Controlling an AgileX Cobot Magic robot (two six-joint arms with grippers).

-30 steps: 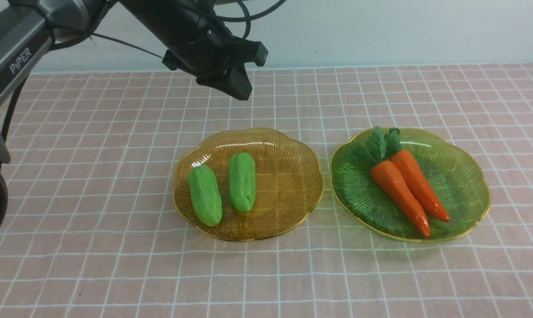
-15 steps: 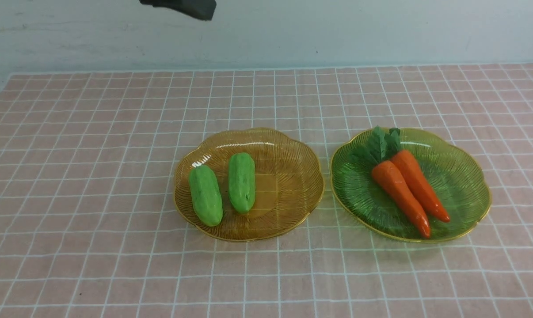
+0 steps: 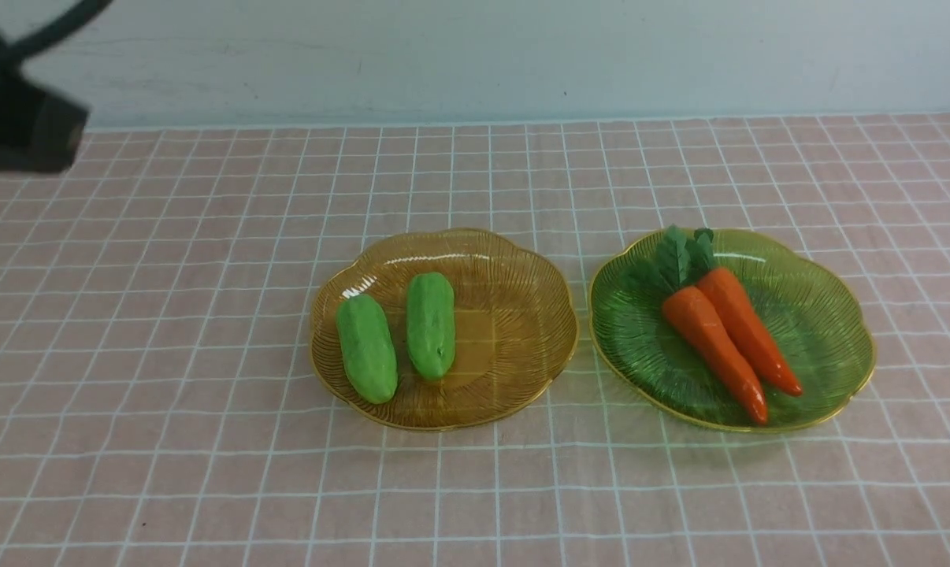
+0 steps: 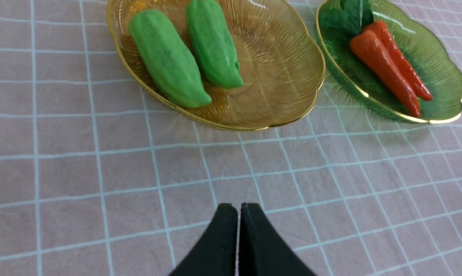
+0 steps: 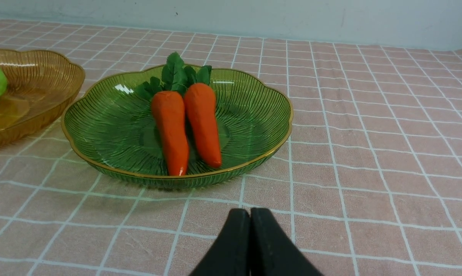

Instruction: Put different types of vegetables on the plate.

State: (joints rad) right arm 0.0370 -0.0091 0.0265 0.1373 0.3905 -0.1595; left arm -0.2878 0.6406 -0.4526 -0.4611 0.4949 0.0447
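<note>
Two green cucumbers (image 3: 365, 347) (image 3: 431, 324) lie side by side on the left half of the amber plate (image 3: 514, 331), also in the left wrist view (image 4: 166, 63) (image 4: 212, 42). Two orange carrots (image 3: 713, 340) (image 3: 747, 328) with green tops lie on the green plate (image 3: 825, 339), also in the right wrist view (image 5: 171, 128) (image 5: 202, 120). My left gripper (image 4: 238, 209) is shut and empty, over the cloth on the near side of the amber plate (image 4: 292, 65). My right gripper (image 5: 249, 212) is shut and empty, over the cloth on the near side of the green plate (image 5: 254, 111).
A pink cloth with a white grid (image 3: 168, 472) covers the table up to a pale wall. A dark blurred part of my left arm (image 3: 18, 134) shows at the far left edge of the front view. The right arm is out of the front view.
My left arm pulled back from above the amber plate, out through the top of the front view, and now shows only as a blur at the far left. The vegetables and plates have not moved.
</note>
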